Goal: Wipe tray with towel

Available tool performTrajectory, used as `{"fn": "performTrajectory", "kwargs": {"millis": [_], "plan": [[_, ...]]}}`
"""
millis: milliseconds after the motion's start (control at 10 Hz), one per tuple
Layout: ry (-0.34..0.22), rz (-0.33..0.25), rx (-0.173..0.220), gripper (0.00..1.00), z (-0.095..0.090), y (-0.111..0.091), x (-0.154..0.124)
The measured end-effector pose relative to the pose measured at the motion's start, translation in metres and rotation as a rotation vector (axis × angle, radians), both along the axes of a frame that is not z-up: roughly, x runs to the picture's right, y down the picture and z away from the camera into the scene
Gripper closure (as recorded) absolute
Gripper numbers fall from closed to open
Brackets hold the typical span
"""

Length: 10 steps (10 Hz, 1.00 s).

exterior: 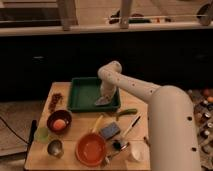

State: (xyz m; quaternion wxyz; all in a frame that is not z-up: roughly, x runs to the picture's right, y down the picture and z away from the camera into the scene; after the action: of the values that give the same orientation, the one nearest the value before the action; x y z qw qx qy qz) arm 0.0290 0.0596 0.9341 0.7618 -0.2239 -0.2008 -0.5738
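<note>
Tray (81,94): dark green, at 12 o'clock on the table (40,156), well apart from the orange bowl (91,149) at 6, leaving room for strokes.
Towel (102,101): pale, on the tray floor toward 4 o'clock.
Gripper (105,95): directly over the towel, arm angled down, presumably pressing it to wipe; its hold cannot be told.

Layout: tray (82,92) at rear of table (36,157).
Gripper (105,96) down at towel (102,101) in tray's front right; sponge (109,131) and wide bowl (91,149) before tray.
</note>
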Motion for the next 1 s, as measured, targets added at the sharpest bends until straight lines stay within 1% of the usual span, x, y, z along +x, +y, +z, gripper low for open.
{"fn": "performTrajectory", "kwargs": {"millis": [200, 300, 600, 700, 900, 1000], "plan": [[0.022, -0.002, 0.022, 1.00, 0.008, -0.017, -0.001], [0.023, -0.006, 0.031, 1.00, 0.013, -0.024, -0.005], [0.005, -0.022, 0.042, 1.00, 0.021, -0.035, -0.022], [-0.009, -0.038, 0.035, 1.00, 0.022, -0.034, -0.032], [-0.057, -0.075, 0.024, 1.00, 0.022, -0.027, -0.057], [-0.071, -0.091, 0.019, 1.00, 0.021, -0.022, -0.061]]}}
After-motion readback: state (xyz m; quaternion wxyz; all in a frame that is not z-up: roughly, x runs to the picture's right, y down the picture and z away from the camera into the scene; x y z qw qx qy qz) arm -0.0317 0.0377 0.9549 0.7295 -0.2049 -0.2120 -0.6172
